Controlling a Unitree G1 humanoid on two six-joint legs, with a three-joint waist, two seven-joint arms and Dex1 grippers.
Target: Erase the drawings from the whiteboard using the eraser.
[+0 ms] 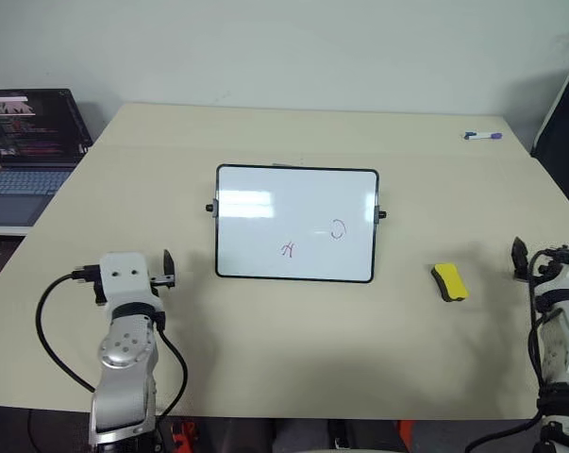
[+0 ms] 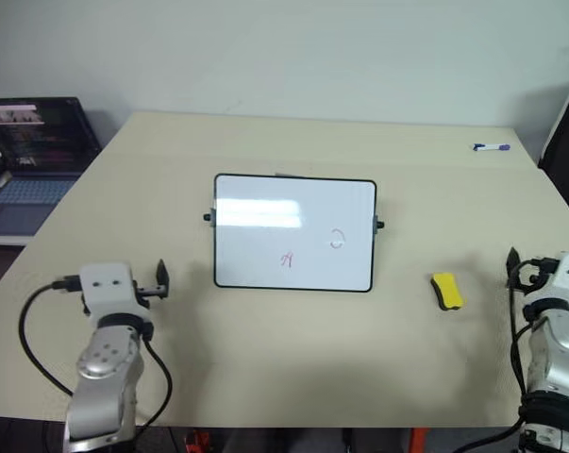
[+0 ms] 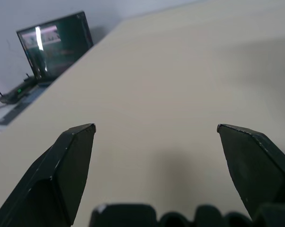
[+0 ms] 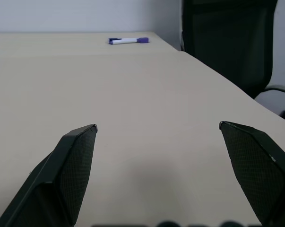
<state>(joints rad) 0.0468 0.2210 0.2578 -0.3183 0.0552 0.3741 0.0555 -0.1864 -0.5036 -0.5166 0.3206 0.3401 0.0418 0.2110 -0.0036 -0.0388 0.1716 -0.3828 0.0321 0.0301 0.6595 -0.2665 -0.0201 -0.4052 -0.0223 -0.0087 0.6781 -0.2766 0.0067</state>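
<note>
Whiteboard (image 1: 296,224) at centre of beige counter (image 1: 293,349), propped at a tilt, bearing drawings: red mark (image 1: 288,249) low, purple loop (image 1: 338,228) to its right. Yellow eraser (image 1: 449,282) flat on counter, right of board, apart from it. Left gripper (image 3: 155,128) near board's left, fingers spread, empty. Right gripper (image 4: 157,127) at right edge, fingers spread, empty. Marker (image 1: 482,136) at far right corner; laptop (image 1: 27,151) off counter's left.

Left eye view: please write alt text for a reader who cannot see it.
A small whiteboard with red and purple drawings lies mid-table; the yellow eraser sits to its right. The left gripper and right gripper hover near the table's front, holding nothing.
</note>
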